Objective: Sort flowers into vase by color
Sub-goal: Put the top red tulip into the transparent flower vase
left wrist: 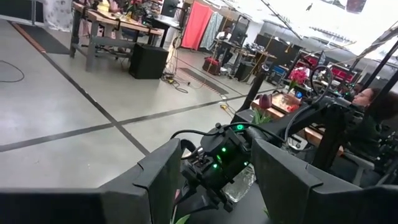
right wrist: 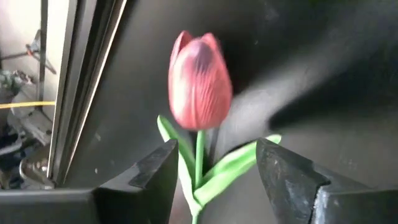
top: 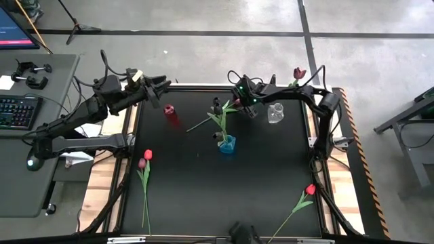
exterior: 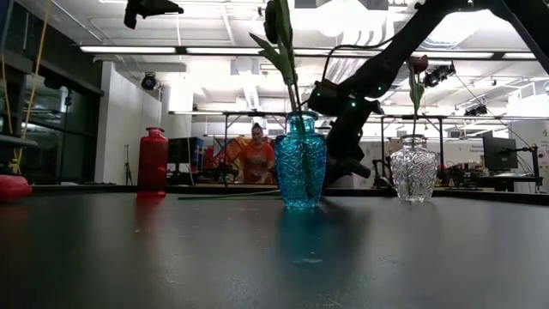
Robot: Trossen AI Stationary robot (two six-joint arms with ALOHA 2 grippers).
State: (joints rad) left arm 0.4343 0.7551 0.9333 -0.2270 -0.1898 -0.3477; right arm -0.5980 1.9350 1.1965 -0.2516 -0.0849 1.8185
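A red-headed tulip (right wrist: pixel 199 81) lies on the black table, its stem (top: pixel 207 120) running toward the table's left. My right gripper (right wrist: pixel 217 152) is open and low over it (top: pixel 235 102). Its fingers stand on either side of the stem and leaves just below the head, and I see no touch. The blue vase (top: pixel 227 144) holds a dark tulip (top: pixel 217 106), and the clear vase (top: pixel 274 113) a maroon one (top: pixel 299 72). The red vase (top: pixel 169 110) stands near my left gripper (top: pixel 165 91), which is open (left wrist: pixel 214 152) and raised.
Two tulips, one red and one maroon (top: pixel 144 160), lie side by side near the table's left edge. Another red one (top: pixel 310 190) lies near the right front corner. A desk with a keyboard (top: pixel 17 112) stands left of the table. A person (exterior: pixel 257 159) sits in the room behind.
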